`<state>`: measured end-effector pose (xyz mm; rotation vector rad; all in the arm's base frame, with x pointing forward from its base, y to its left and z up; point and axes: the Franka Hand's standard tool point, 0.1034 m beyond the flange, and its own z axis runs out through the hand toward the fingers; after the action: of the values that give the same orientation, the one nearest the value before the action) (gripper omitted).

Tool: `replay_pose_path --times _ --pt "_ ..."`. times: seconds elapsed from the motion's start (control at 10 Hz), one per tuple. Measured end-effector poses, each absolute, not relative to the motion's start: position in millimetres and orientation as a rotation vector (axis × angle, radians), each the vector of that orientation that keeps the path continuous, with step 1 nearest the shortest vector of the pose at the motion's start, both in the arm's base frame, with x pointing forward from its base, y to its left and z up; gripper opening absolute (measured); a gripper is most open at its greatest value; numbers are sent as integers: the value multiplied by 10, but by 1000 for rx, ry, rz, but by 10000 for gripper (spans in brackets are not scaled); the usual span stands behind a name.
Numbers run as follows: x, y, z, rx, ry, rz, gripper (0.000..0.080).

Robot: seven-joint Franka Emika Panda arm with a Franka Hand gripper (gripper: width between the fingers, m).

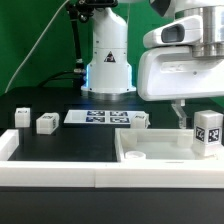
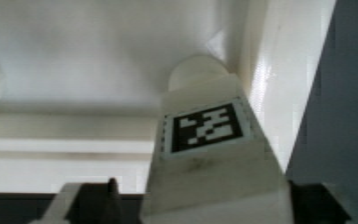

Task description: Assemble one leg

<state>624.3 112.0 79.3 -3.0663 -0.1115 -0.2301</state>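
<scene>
the tool (image 1: 190, 118) looks to be still closing on the leg (image 1: 208, 134). in the wrist view the leg (image 2: 208, 130) runs straight out between the dark fingers (image 2: 87, 203), tag toward the camera, though the contact itself is too dim to be sure of. so the leg lies directly below the tool, with its long axis upright and in line with it. it sits over the near corner of the rimmed white panel (image 1: 122, 146), at the exterior view's right; i cannot tell whether its foot touches the panel floor. the next move is probably straight down, with the rim close by. the other legs (image 1: 46, 123) and the marker board (image 1: 100, 117) lie well apart on the black table (image 1: 60, 145).
</scene>
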Motion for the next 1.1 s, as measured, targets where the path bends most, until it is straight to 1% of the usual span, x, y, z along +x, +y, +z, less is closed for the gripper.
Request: replay_pose_path --times 0.1,0.3,0.4,0.7,0.9,1.1 --pt "6242 1123 792 -3065 -102 -229 289" --pt "6239 1130 790 -3062 -53 -224 289" --pt "6232 1152 789 -3052 61 -216 289" --pt "6193 1172 768 -2913 932 -186 289" --pt "6168 1196 764 -2776 1315 -181 291" --pt "6157 1190 761 -2511 1741 -157 291"
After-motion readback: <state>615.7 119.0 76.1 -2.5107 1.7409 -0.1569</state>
